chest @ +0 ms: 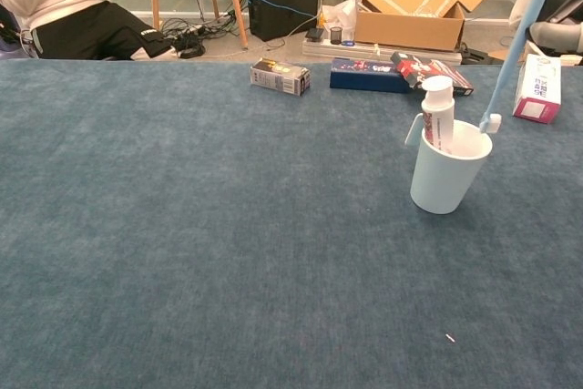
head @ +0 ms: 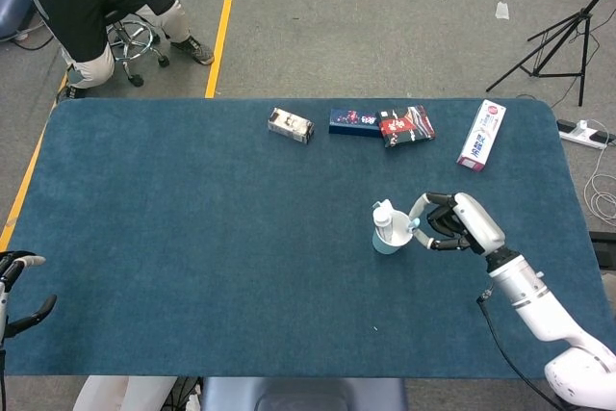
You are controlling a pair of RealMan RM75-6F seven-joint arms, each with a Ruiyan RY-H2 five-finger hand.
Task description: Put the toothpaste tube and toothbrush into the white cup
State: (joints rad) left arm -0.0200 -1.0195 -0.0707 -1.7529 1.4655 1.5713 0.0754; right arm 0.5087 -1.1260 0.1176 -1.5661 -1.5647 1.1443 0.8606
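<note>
A white cup (chest: 446, 179) stands upright on the blue table, right of centre. The toothpaste tube (chest: 438, 116) stands in it, cap up, leaning on the rim. From above, the cup (head: 388, 241) and the tube (head: 384, 214) lie just left of my right hand (head: 460, 221). That hand grips the handle of the light blue toothbrush (chest: 519, 43), which slants down to the left. Its white head touches the cup's right rim. In the chest view the right hand (chest: 557, 32) shows only at the top right edge. My left hand (head: 19, 286) hovers at the table's near left corner, fingers apart and holding nothing.
Several boxes line the far edge: a small pale one (head: 290, 125), a dark blue one (head: 354, 121), a red and black one (head: 406, 126) and a white and pink one (head: 481, 135). A person sits on a stool (head: 130, 40) beyond the far left corner.
</note>
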